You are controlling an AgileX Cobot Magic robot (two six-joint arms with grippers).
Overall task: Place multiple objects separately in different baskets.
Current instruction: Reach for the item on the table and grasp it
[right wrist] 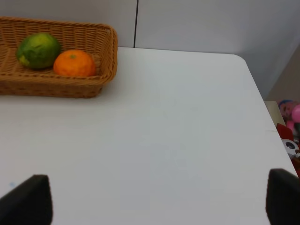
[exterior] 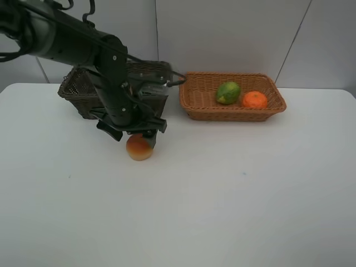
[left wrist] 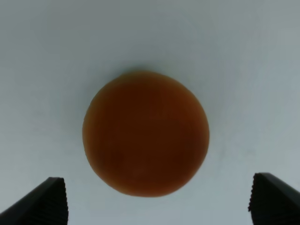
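Round, smooth red-orange peach on the white table, left of centre in the high view, directly under the left gripper, spread wide, ribbed dark fingertips clear of the fruit on either side. Behind, upper left, dark woven basket, partly hidden by the arm. Upper right, tan wicker basket holding green fruit and dimpled orange. Right gripper likewise spread wide over bare tabletop.
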